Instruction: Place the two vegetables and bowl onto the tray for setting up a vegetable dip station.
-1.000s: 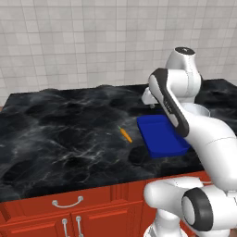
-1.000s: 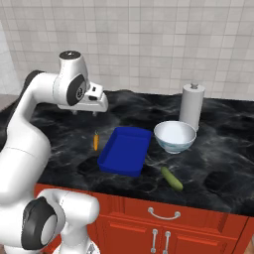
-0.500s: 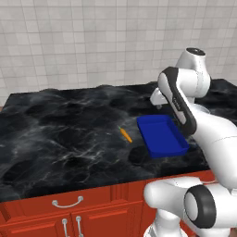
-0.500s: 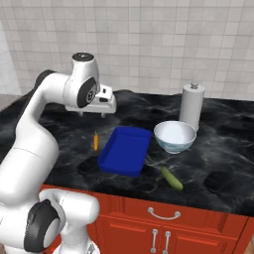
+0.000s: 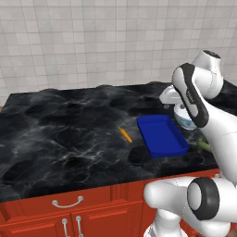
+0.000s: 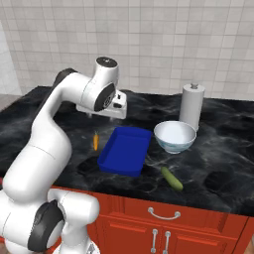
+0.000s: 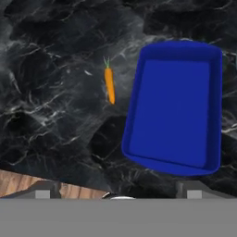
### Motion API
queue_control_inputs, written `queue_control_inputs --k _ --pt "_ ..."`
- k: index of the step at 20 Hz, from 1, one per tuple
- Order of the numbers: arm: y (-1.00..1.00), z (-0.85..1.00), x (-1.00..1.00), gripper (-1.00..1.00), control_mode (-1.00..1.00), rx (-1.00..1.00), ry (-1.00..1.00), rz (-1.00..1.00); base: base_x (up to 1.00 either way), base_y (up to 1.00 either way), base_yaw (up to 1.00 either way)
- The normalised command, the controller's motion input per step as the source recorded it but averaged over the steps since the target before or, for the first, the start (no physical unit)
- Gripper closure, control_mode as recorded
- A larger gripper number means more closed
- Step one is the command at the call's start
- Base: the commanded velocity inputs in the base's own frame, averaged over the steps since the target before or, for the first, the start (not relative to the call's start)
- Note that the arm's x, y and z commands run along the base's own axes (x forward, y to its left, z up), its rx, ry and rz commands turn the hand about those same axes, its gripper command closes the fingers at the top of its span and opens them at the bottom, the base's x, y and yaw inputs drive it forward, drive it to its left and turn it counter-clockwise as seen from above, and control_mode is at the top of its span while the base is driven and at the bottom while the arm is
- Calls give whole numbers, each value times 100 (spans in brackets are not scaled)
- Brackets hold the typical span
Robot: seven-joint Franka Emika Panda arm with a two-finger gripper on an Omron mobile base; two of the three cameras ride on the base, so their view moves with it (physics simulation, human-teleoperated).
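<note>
The gripper [image 6: 120, 105] fingers stand wide apart: the hand view shows them at its bottom edge. From the left base, my arm covers most of the bowl [image 5: 186, 121] and all but a sliver of the cucumber [image 5: 202, 145]. In the hand view, the empty tray [image 7: 176, 106] sits at 3 o'clock, the carrot [image 7: 109, 86] at 12 o'clock, apart from its rim. Open counter [image 5: 60, 134] lies beyond the carrot.

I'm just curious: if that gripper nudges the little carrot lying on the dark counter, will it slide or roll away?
The carrot looks round and tapered, so it would probably roll in a curve. It seems slim and small, so likely light. The counter looks glossy, so it might also skid.
</note>
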Motion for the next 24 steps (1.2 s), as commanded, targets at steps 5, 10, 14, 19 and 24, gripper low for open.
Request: queue_control_inputs --k 5,10,14,19,24 --pt "-33 0 4 -100 -100 20 0 -16 0 0 0" --pt "-35 0 0 -100 -100 12 0 -27 0 0 0" --pt "-34 -1 0 -100 -100 1 2 -42 0 0 0" --pt "-33 -1 0 -100 -100 -1 12 -53 0 0 0" --pt "-32 -2 0 -100 -100 -3 26 -54 0 0 0"
